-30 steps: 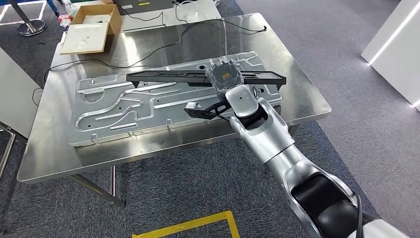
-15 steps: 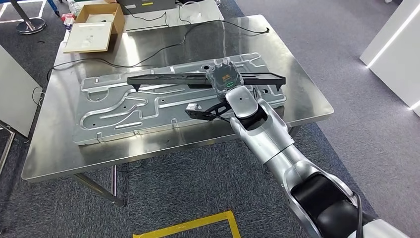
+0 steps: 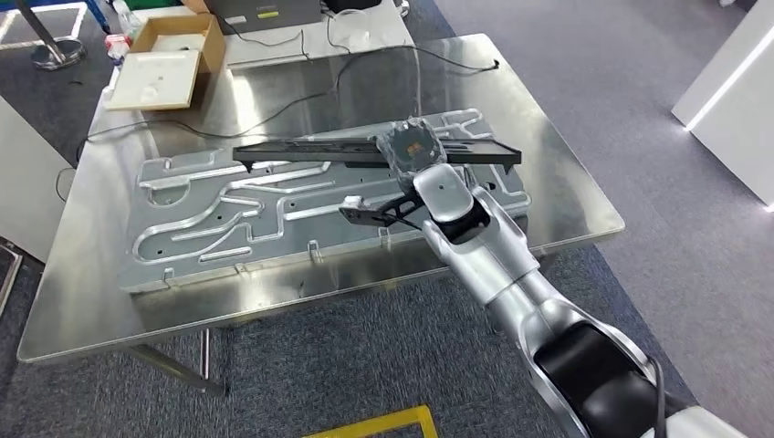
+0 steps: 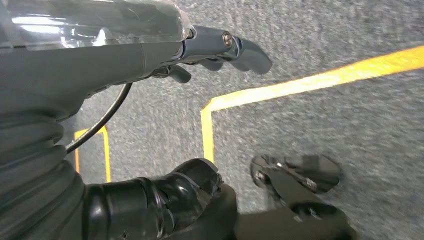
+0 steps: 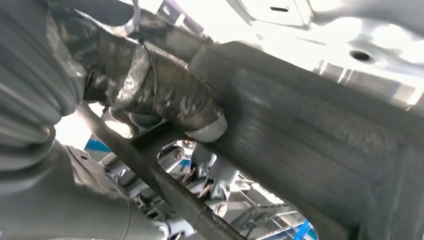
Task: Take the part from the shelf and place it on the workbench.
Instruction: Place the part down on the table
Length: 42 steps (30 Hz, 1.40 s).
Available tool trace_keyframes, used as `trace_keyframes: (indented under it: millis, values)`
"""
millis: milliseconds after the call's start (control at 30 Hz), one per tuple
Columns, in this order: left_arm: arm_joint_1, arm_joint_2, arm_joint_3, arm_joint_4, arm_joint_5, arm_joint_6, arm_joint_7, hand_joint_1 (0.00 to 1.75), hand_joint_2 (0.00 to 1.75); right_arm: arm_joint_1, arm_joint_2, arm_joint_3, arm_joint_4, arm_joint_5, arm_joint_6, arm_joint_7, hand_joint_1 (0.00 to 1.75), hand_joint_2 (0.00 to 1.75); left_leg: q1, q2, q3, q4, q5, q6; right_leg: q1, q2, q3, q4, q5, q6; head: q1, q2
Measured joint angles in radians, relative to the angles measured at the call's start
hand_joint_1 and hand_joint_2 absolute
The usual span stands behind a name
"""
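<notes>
The right arm (image 3: 493,246) reaches forward, its robot hand (image 3: 413,146) clasping the part (image 3: 365,151). The left robot hand (image 4: 150,75) hangs, fingers loosely curled.

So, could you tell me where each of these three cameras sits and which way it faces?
Head view: high on the body, looking down at the steel workbench; the right arm reaches in.
Left wrist view: behind the left hand, facing carpet and yellow tape.
Right wrist view: behind the right hand, close on the black part.
Shared: head and right wrist views both show that part.
</notes>
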Motion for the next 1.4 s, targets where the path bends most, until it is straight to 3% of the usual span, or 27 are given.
trace_keyframes:
  millis: [67,100,200,233,267,300,367,433,467,600,1100,1400]
  values:
    - [-0.001,0.0,0.0,0.0,-0.003,-0.003,-0.002,0.0,1.75,0.0,-0.002,0.0,0.0,0.0,-0.001,0.0,1.75,1.75,0.002,0.002,-0.028,0.053,0.013,-0.008,-0.001,0.001,0.01,-0.005,-0.007,-0.014,0.0,0.0]
    - [-0.001,0.0,0.0,0.0,-0.003,-0.003,-0.002,0.0,1.75,0.0,-0.002,0.0,0.0,0.0,-0.002,0.0,1.75,1.75,0.003,0.002,-0.06,0.104,0.013,-0.01,-0.002,0.002,0.019,-0.009,-0.011,-0.02,0.0,0.0]
    - [-0.003,0.0,0.0,0.0,-0.003,-0.003,-0.002,0.0,1.75,0.002,-0.002,0.0,0.003,0.0,-0.004,-0.001,1.75,1.75,-0.001,0.004,-0.175,0.263,-0.054,-0.01,0.004,0.003,0.043,-0.016,-0.028,-0.031,0.0,0.0]
    - [-0.004,0.0,0.0,0.0,-0.003,-0.004,-0.002,0.0,1.75,0.003,-0.002,0.0,0.005,0.0,-0.004,-0.001,1.75,1.75,-0.003,0.003,-0.201,0.283,-0.07,-0.007,0.008,0.004,0.051,-0.016,-0.035,-0.034,0.0,0.0]
    - [-0.004,0.0,0.0,0.0,-0.003,-0.004,-0.002,0.0,1.75,0.004,-0.002,0.0,0.006,0.0,-0.004,-0.001,1.75,1.75,-0.007,0.003,-0.211,0.272,-0.06,0.0,0.013,0.005,0.06,-0.016,-0.042,-0.036,0.0,0.0]
    - [-0.003,0.0,0.0,0.0,-0.002,-0.004,-0.002,0.0,1.75,0.004,-0.001,0.0,0.007,0.0,-0.004,-0.002,1.75,1.75,-0.012,0.003,-0.207,0.233,-0.025,0.01,0.018,0.005,0.071,-0.017,-0.049,-0.038,0.0,0.0]
    - [-0.001,0.001,0.0,0.0,-0.001,-0.004,-0.002,0.0,1.75,0.004,-0.001,0.0,0.009,0.0,-0.005,-0.002,1.75,1.75,-0.026,0.004,-0.173,0.107,0.077,0.04,0.026,0.006,0.09,-0.019,-0.061,-0.04,0.0,0.0]
    - [-0.003,0.004,0.0,0.0,-0.001,-0.004,-0.002,0.0,1.75,0.002,0.0,0.0,0.012,0.0,-0.007,-0.003,1.75,1.75,-0.039,0.004,-0.147,0.02,0.119,0.064,0.026,0.006,0.099,-0.024,-0.067,-0.035,0.001,0.0]
    - [-0.004,0.005,0.0,0.0,-0.001,-0.003,-0.003,0.0,1.75,0.001,0.0,0.0,0.014,0.0,-0.008,-0.003,1.75,1.75,-0.043,0.004,-0.141,0.007,0.117,0.068,0.024,0.006,0.1,-0.027,-0.069,-0.031,0.001,0.0]
    - [-0.004,0.003,0.0,0.0,-0.001,-0.003,-0.002,0.0,1.75,0.001,0.001,0.0,0.018,-0.001,-0.009,-0.007,1.75,1.75,-0.042,0.001,-0.13,-0.013,0.13,0.029,0.025,0.002,0.106,-0.033,-0.072,-0.029,0.002,0.0]
    - [-0.004,0.001,0.0,0.0,-0.01,0.009,-0.012,0.0,1.75,0.0,0.0,0.0,0.032,-0.002,-0.017,-0.01,1.75,1.75,-0.044,0.0,-0.129,-0.012,0.123,0.046,0.023,0.002,0.117,-0.05,-0.071,-0.018,0.002,0.0]
    - [-0.005,0.001,0.0,0.0,-0.025,0.009,-0.042,0.0,1.75,0.006,-0.008,0.0,0.031,-0.004,-0.018,-0.013,1.75,1.75,-0.044,0.001,-0.129,-0.011,0.123,0.046,0.023,0.002,0.117,-0.05,-0.071,-0.016,0.002,0.0]
